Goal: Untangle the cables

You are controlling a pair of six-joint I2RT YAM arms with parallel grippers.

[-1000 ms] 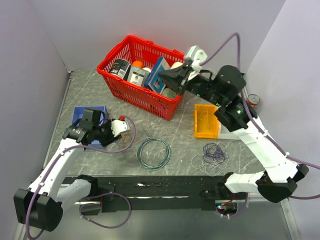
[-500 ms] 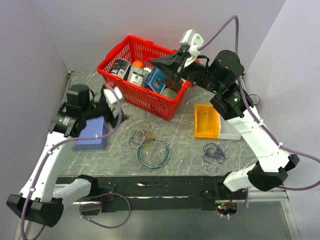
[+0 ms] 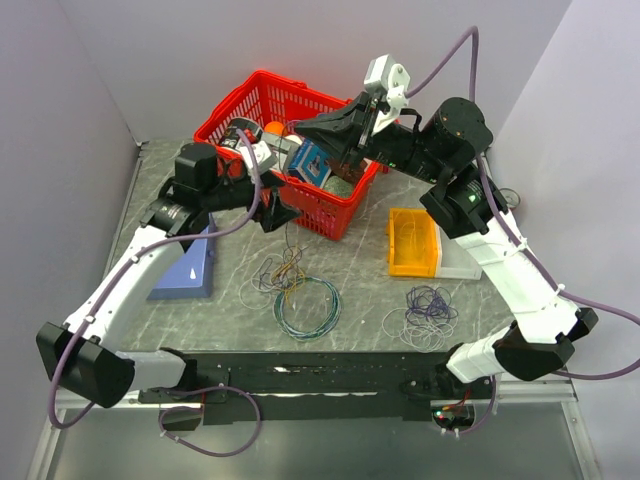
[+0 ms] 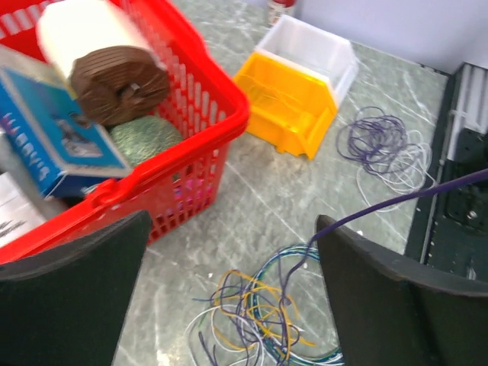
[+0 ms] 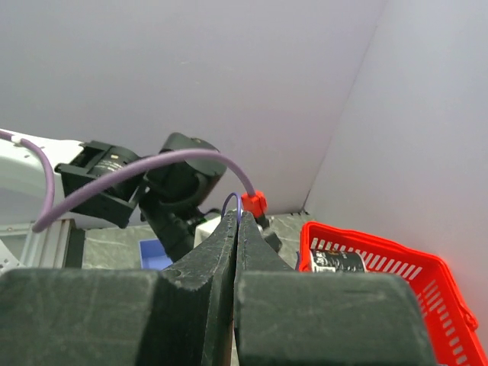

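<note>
A small tangle of thin purple, yellow and white cables (image 3: 281,274) lies on the table in front of the red basket. It shows below my left fingers in the left wrist view (image 4: 255,313). My left gripper (image 3: 279,212) (image 4: 232,229) is open and empty above it. One purple wire (image 4: 396,200) rises taut from the tangle past my left gripper's right finger. My right gripper (image 3: 298,127) (image 5: 238,217) is raised over the basket, shut on a thin purple wire whose loop (image 5: 233,200) pokes out above the jaws. A second purple and white bundle (image 3: 425,312) (image 4: 379,141) lies to the right.
The red basket (image 3: 335,222) (image 4: 229,114) full of items stands at the back. A teal ring of cable (image 3: 307,308) overlaps the tangle. A yellow bin (image 3: 412,245) (image 4: 286,114) and a white bin (image 4: 314,47) sit on the right. A blue bin (image 3: 185,268) is on the left.
My left arm has swung up from the tangle and right to the basket's front. My right gripper has risen and shifted left, staying shut.
</note>
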